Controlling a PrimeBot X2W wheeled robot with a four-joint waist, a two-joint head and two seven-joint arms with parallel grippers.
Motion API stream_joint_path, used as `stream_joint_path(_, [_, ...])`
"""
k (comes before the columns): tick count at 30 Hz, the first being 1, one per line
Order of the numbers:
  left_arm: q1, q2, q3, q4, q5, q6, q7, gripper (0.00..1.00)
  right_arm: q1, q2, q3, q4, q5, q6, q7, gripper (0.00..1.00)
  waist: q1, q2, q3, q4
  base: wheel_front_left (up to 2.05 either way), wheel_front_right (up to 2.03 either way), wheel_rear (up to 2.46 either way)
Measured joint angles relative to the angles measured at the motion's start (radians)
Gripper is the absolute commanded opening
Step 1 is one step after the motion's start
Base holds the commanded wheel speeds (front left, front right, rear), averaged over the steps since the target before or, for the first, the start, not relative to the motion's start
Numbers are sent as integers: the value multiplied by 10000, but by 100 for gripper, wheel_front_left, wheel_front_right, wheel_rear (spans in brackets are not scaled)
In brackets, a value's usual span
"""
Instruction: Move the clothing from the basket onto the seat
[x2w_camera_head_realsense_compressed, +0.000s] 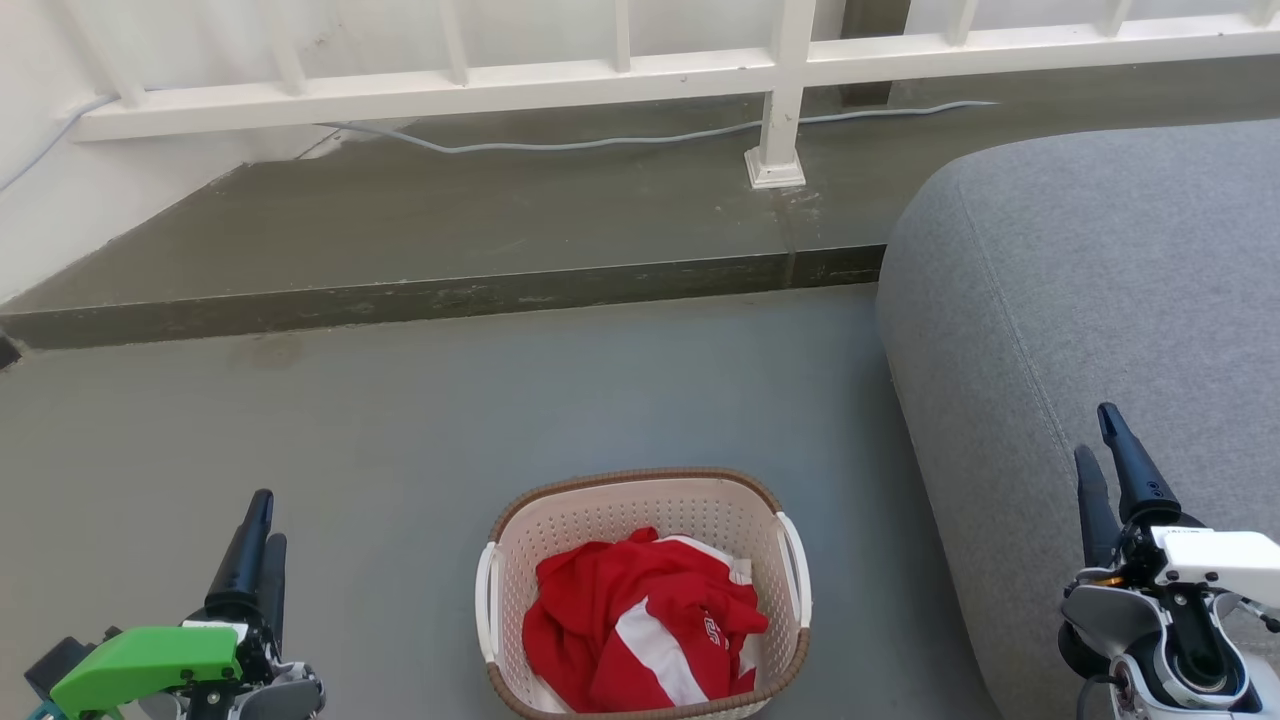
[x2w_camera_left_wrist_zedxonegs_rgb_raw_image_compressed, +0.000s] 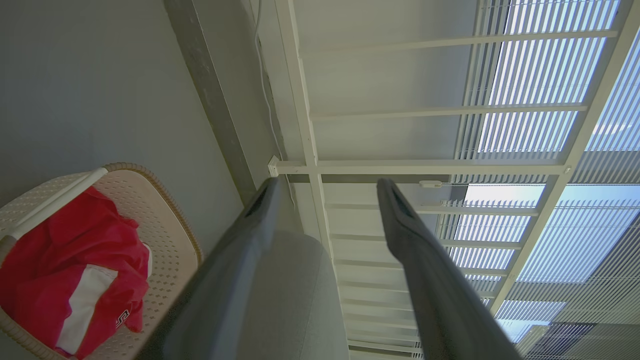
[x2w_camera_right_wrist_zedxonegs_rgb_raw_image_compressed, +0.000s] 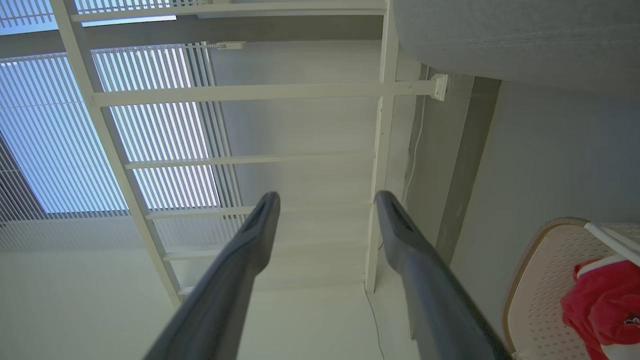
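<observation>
Red clothing (x2w_camera_head_realsense_compressed: 640, 620) with white stripes lies bunched in the cream basket (x2w_camera_head_realsense_compressed: 640, 495) on the floor at the bottom middle of the head view. The grey seat (x2w_camera_head_realsense_compressed: 1090, 300) bulges in from the right, beside the basket. My left gripper (x2w_camera_head_realsense_compressed: 262, 520) rests at the lower left, well apart from the basket, open and empty. Over the seat's front part my right gripper (x2w_camera_head_realsense_compressed: 1095, 435) stands open, holding nothing. The left wrist view has the clothing (x2w_camera_left_wrist_zedxonegs_rgb_raw_image_compressed: 75, 260), the basket (x2w_camera_left_wrist_zedxonegs_rgb_raw_image_compressed: 165, 200) and open jaws (x2w_camera_left_wrist_zedxonegs_rgb_raw_image_compressed: 325, 185). In the right wrist view, open jaws (x2w_camera_right_wrist_zedxonegs_rgb_raw_image_compressed: 325, 197) point at the railing, with the basket (x2w_camera_right_wrist_zedxonegs_rgb_raw_image_compressed: 540, 280) at the lower right.
A raised concrete step (x2w_camera_head_realsense_compressed: 440, 295) crosses behind the basket, with a white railing (x2w_camera_head_realsense_compressed: 600, 75), its post (x2w_camera_head_realsense_compressed: 775, 150) and a grey cable (x2w_camera_head_realsense_compressed: 600, 140) on it. Grey floor (x2w_camera_head_realsense_compressed: 420, 420) lies open to the left of and behind the basket.
</observation>
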Motion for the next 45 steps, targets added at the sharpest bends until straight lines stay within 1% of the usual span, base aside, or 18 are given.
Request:
stream_joint_path(4, [-2, 69, -100, -48, 514, 0, -192, 100, -19, -54, 111, -21, -328, 0, -144, 100, 0, 0, 0, 1, 0, 0, 0])
stream_joint_path(10, [-13, 360, -301, -274, 1369, 0, -500, 100, -65, -255, 280, -100, -1080, -2, -454, 100, 0, 0, -7, -1, 0, 0, 0])
stream_joint_path(14, [-38, 566, -466, -355, 2010, 0, -629, 100, -86, -472, 445, -167, -1831, 0, -577, 100, 0, 0, -17, -6, 0, 0, 0])
stream_joint_path(23, [-210, 811, -744, -675, 3613, 25, -846, 100, -290, -696, 779, -291, -3404, -19, -838, 100, 0, 0, -55, -23, 0, 0, 0])
stream_joint_path(30, [-279, 930, -938, -1018, 4941, 320, -1114, 100, -413, -880, 1060, -568, -4857, -226, -1030, 100, 0, 0, -79, -26, 0, 0, 0])
stream_joint_path(34, [-326, 1005, -1053, -1193, 5641, 443, -1246, 100, -519, -984, 1266, -717, -5708, -360, -1177, 100, 0, 0, -83, -25, 0, 0, 0])
stream_joint_path(37, [-375, 1047, -1229, -1267, 6163, 514, -1313, 100, -523, -1012, 1476, -736, -6297, -395, -1267, 100, 0, 0, -81, -26, 0, 0, 0])
stream_joint_path(40, [-379, 1127, -1325, -1277, 6631, 581, -1402, 100, -523, -1043, 1682, -759, -6874, -533, -1356, 100, 0, 0, -75, -29, 0, 0, 0])
stream_joint_path(41, [-379, 1127, -1325, -1277, 6631, 581, -1402, 100, -523, -1043, 1682, -759, -6874, -533, -1356, 100, 0, 0, -75, -29, 0, 0, 0])
stream_joint_path(44, [-379, 1206, -1501, -1290, 7104, 675, -1473, 100, -524, -1062, 1858, -763, -7425, -562, -1421, 100, 0, 0, -69, -31, 0, 0, 0])
stream_joint_path(45, [-379, 1206, -1569, -1300, 7356, 725, -1546, 100, -525, -1064, 1910, -765, -7611, -633, -1459, 100, 0, 0, -68, -31, 0, 0, 0])
